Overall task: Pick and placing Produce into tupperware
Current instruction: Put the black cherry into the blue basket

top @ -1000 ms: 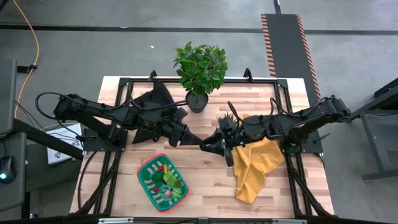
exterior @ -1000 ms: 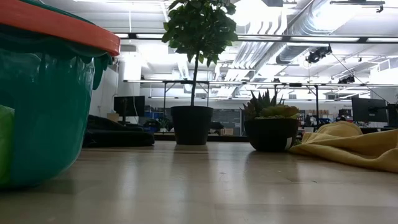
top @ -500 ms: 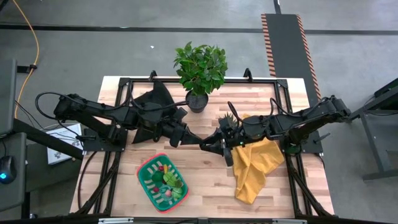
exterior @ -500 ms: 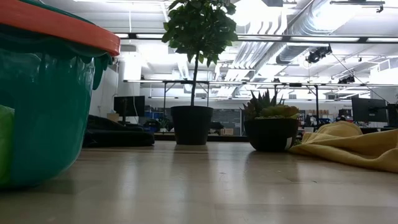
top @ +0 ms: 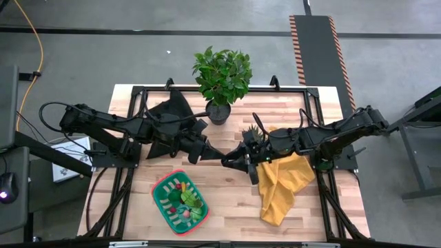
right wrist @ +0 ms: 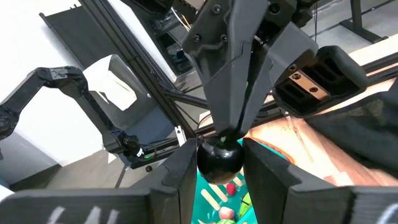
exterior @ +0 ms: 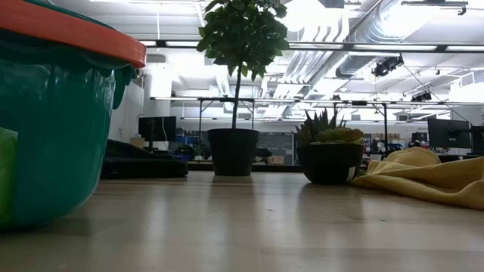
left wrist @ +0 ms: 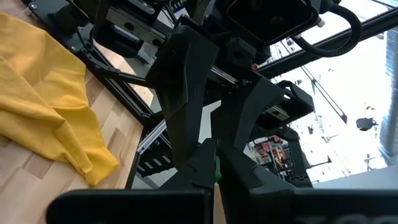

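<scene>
Over the middle of the table my two grippers meet tip to tip, left gripper (top: 216, 157) and right gripper (top: 231, 160). Between them is one piece of produce, a small dark round toy (right wrist: 219, 160) with a green top, held high above the wood. Both grippers are shut on it. The tupperware (top: 158, 187), green with a red rim, rests flat on the table nearer the front edge, with several small green, red and yellow produce pieces (top: 187, 200) inside. In the low view its wall (exterior: 53, 113) fills the left side, and neither gripper shows there. My left gripper pinches the toy's green top (left wrist: 216, 167) between its two fingertips. It comes in roughly level from the table's left, and its tips (right wrist: 231, 127) meet just above the dark ball. My right gripper pinches the dark ball's two sides (right wrist: 205, 163) between its fingers, coming roughly level from the table's right. The ball is lifted clear of the table, green top toward the other gripper.
A yellow cloth (top: 282, 182) lies crumpled under the right arm. A black cloth (top: 169, 114) lies under the left arm. A large leafy potted plant (top: 222, 76) stands at the far edge, and a small spiky potted plant (top: 251, 132) beside the right gripper.
</scene>
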Controlling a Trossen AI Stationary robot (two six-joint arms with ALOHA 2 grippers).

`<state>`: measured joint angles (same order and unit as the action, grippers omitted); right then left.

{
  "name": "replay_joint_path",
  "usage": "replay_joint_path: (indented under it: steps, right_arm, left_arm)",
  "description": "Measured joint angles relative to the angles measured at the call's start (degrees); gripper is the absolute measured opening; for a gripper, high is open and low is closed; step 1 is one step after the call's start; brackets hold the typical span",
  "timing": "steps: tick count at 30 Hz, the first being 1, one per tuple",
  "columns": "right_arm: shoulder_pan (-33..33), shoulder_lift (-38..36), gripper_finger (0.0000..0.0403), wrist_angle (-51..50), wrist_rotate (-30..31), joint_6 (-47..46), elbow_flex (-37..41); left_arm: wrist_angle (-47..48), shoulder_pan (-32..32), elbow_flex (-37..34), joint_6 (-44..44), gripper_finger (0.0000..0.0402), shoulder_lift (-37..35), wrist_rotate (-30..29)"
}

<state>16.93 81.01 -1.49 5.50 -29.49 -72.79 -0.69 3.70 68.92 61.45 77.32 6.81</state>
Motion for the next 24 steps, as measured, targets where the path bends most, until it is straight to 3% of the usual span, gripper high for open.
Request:
replay_joint_path:
  steps: [14,24]
  right_arm:
    - [0.0,0.0,0.0111,0.0,0.0,1.1,0.0]
    - [-0.5,-0.3,0.0199,-1.6,-2.1,0.9,0.0]
  left_arm:
    - [-0.2,0.0,0.0,-0.3,0.0001,0.0,0.0]
    - [-0.4,0.0,0.0,-1.2,0.0,0.0,0.0]
